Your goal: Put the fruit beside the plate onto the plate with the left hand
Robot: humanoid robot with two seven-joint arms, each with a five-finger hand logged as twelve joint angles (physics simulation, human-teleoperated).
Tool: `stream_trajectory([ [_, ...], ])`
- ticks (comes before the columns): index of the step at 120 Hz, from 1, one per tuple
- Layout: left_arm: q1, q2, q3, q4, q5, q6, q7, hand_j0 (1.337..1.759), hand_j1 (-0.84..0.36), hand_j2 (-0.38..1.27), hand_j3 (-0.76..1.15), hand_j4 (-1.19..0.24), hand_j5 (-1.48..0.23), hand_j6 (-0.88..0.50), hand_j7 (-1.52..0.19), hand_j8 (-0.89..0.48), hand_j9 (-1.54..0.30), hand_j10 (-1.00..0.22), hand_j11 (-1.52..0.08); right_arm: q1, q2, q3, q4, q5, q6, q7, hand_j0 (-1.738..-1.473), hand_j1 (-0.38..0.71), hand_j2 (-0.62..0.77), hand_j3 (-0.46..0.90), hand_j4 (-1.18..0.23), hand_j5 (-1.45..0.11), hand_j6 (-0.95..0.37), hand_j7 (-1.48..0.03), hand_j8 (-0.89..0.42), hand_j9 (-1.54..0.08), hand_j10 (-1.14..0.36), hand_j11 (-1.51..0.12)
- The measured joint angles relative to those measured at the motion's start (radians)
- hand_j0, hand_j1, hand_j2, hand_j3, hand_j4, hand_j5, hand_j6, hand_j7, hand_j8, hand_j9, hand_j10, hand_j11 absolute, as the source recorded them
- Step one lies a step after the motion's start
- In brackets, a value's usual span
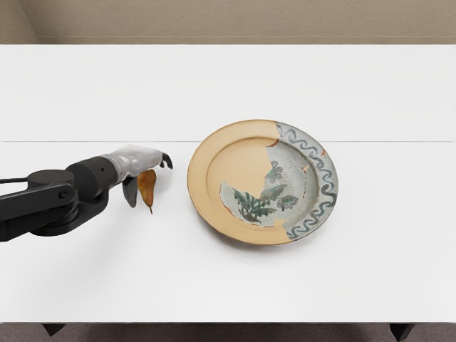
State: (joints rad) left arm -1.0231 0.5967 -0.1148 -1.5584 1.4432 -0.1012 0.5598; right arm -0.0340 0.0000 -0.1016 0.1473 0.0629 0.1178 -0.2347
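A small brown-orange pear (147, 189) sits just left of the plate (214, 158), its stem pointing toward the near edge of the table. My left hand (148, 177) comes in from the left and covers the pear's upper part. The dark thumb (130, 193) lies on the pear's left side and the curled fingertips (166, 161) reach over its top right, but the hand is still open around the fruit. The plate is a wide ochre dish with a grey-blue wavy rim and a green plant motif; nothing lies on it. A narrow gap separates pear and plate rim.
The white table (228, 285) extends widely around the plate. Its near edge runs along the bottom of the view, with dark table legs (401, 330) showing below. The black left forearm (50, 203) crosses the table's left side.
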Motion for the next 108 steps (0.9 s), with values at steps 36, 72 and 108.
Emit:
stream_trajectory([
  [36,0.000,0.000,-0.001,0.001,0.000,-0.014,0.003,1.658,-0.08,0.08,0.00,-0.37,-0.47,-0.37,-0.47,-0.37,-0.47,-0.36,-0.47,-0.001,0.000,0.000,0.000,0.000,0.000,0.000,-1.658,-0.35,0.00,0.00,0.00,0.00,0.00,0.00,0.00,0.00,0.00,0.00],
  [72,0.001,0.000,-0.001,0.001,0.001,-0.013,0.003,1.658,-0.12,0.08,0.00,-0.40,-0.51,-0.40,-0.51,-0.39,-0.52,-0.40,-0.52,0.000,0.000,-0.001,0.000,0.000,-0.001,0.000,-1.658,-0.35,0.00,0.00,0.00,0.00,0.00,0.00,0.00,0.00,0.00,0.00],
  [108,0.002,0.002,0.000,0.005,0.000,-0.015,0.006,1.658,-0.19,0.10,0.00,-0.46,-0.58,-0.46,-0.58,-0.41,-0.59,-0.46,-0.59,0.000,0.000,-0.001,0.000,0.000,-0.001,0.000,-1.658,-0.35,0.00,0.00,0.00,0.00,0.00,0.00,0.00,0.00,0.00,0.00],
])
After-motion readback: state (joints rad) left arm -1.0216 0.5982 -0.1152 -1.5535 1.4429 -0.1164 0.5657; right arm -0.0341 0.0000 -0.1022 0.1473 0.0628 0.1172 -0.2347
